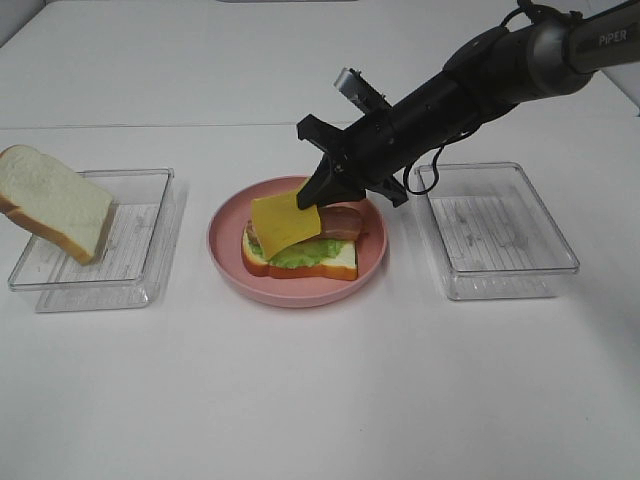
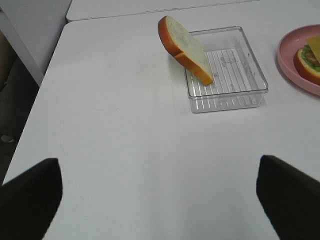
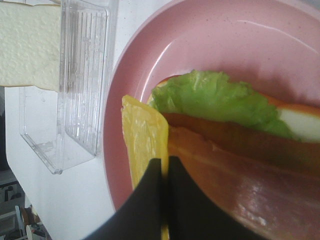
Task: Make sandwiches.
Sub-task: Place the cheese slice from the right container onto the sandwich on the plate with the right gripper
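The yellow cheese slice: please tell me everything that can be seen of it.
The cheese slice is a thin, square, plain yellow sheet with a slightly grainy surface; it looks like soft toy food. It hangs tilted, pinched at its upper edge by the shut right gripper. Its lower part is over the bacon strip and lettuce leaf of the stack on the pink plate. Whether it touches them cannot be told.

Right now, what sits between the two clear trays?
The pink plate carrying the sandwich stack, with the right claw holding the cheese slice over it. Seen in the exterior high view.
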Robot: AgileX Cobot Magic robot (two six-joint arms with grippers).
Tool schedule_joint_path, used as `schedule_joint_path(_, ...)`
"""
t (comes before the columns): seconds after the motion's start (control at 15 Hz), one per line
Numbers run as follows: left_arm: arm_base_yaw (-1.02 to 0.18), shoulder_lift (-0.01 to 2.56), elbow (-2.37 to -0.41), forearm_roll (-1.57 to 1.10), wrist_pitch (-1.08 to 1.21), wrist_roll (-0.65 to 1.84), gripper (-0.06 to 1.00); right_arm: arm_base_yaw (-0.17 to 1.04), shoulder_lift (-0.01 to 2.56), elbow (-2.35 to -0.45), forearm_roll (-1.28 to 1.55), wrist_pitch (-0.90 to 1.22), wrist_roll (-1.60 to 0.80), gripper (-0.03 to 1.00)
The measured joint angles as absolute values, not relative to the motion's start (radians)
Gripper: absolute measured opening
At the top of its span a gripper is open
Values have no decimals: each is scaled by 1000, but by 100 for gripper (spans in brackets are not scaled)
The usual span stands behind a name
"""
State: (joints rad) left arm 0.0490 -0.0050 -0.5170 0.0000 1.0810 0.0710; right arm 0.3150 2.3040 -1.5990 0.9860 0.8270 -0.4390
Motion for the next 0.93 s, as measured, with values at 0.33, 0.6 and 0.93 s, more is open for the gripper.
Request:
schedule_joint_path(0.33,49,-5,-517,0,1081,71,98,315,2304,-1599,970,826,-439,3)
schedule_joint_path(0.6,49,-5,-517,0,1081,71,98,315,2304,-1599,959,826,-439,10)
schedule_joint_path(0.93,49,-5,-517,0,1081,71,98,315,2304,-1599,952,826,-439,42)
